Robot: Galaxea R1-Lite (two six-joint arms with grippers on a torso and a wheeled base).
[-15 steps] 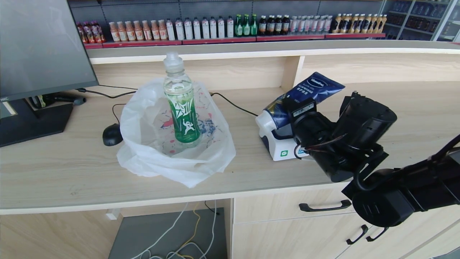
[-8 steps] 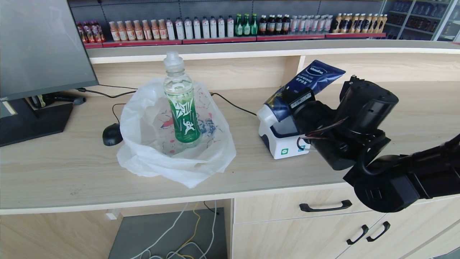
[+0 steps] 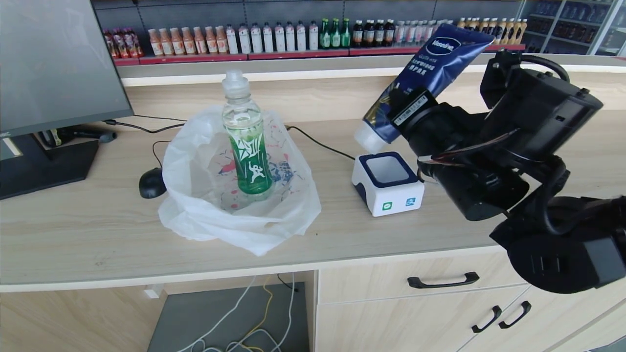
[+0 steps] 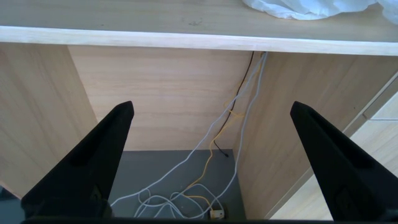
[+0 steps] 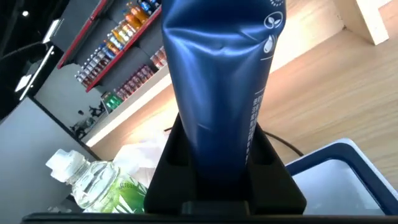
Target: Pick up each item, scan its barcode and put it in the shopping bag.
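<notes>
The left end effector sits low, its fingers spread wide with nothing between them. It faces the gap under the table, where cables dangle. Up top, a monitor is cut off at the far left. A mouse lies just left of the white shopping bag, which slumps open on the table. A green bottle stands upright inside it, its base down among the folds. Just right of the bag is the scanner, window up. Above it, not touching, hangs a blue tube, tilted cap-down. The right end effector clamps it, and its fingers cover the tube's middle.
</notes>
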